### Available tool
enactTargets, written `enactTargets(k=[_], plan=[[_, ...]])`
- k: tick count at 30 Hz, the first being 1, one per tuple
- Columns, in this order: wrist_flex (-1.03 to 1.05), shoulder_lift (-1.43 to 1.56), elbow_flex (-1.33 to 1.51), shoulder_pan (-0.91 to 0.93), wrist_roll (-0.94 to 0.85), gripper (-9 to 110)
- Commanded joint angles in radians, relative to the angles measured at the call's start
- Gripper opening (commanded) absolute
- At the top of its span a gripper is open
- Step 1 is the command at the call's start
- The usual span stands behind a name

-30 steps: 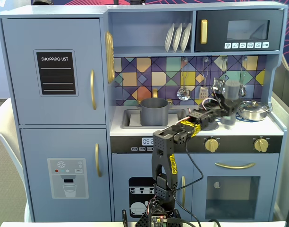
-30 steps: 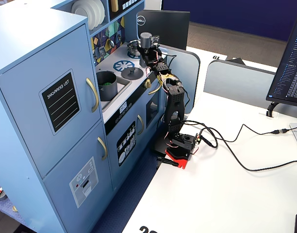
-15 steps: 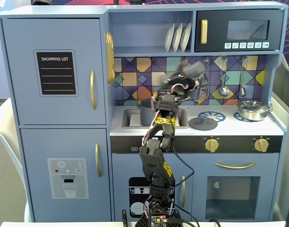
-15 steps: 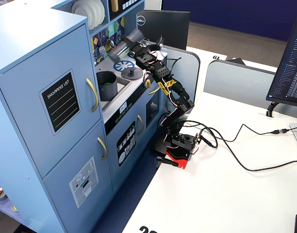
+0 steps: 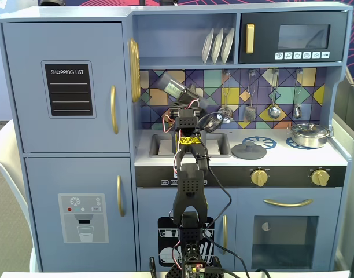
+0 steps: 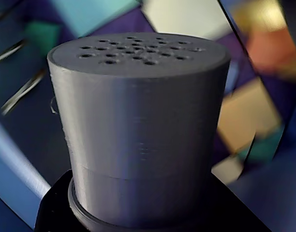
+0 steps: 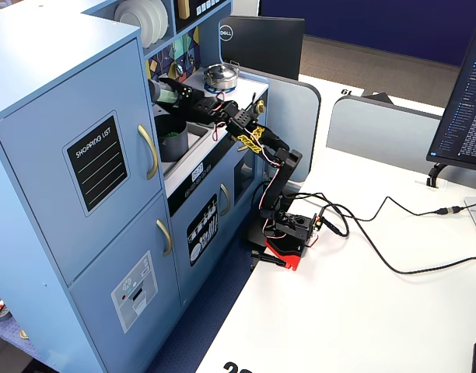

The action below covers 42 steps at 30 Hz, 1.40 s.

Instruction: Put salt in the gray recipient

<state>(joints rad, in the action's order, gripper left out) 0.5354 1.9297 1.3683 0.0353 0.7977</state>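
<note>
1. The gripper (image 5: 183, 91) is clamping the salt (image 5: 170, 86), holding it above the sink (image 5: 161, 145) of the toy kitchen in a fixed view, tilted with its flat top pointing toward ten o'clock.
2. In the wrist view the salt (image 6: 138, 140) is filling most of the frame, its perforated top showing at twelve o'clock; its lower end is being cut off by the bottom edge, and the backsplash behind is blurring into coloured patches.
3. The gripper's fingers are hard to make out in the wrist view; only a dark part is showing at six o'clock under the shaker.
4. In a fixed view from the side, the gray recipient (image 7: 173, 138) is sitting in the sink area at six o'clock from the salt (image 7: 166, 92), and the blue cabinet door is hiding part of it.
5. In the front fixed view the arm is blocking the middle of the sink, so the gray recipient cannot be made out there.
6. A flat gray lid (image 5: 249, 151) is lying on the counter at four o'clock from the shaker, and a steel pan (image 5: 309, 134) is sitting further toward three o'clock.
</note>
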Motion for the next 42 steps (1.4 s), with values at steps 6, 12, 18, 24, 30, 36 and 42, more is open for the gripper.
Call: enactTargets(k=[6, 12, 18, 24, 30, 36, 42], plan=[[-0.097, -0.06, -0.158, -0.057, 0.245, 0], [0.353, -0.153, -0.356, -0.008, 0.334, 0], [-0.049, -0.084, -0.163, -0.064, 0.275, 0], [-0.235, -0.101, -0.175, -0.069, 0.324, 0], [0.273, -0.16, -0.321, -0.017, 0.368, 0], [0.14, -0.15, -0.253, -0.048, 0.336, 0], [-0.233, -0.138, -0.238, -0.064, 0.268, 0]])
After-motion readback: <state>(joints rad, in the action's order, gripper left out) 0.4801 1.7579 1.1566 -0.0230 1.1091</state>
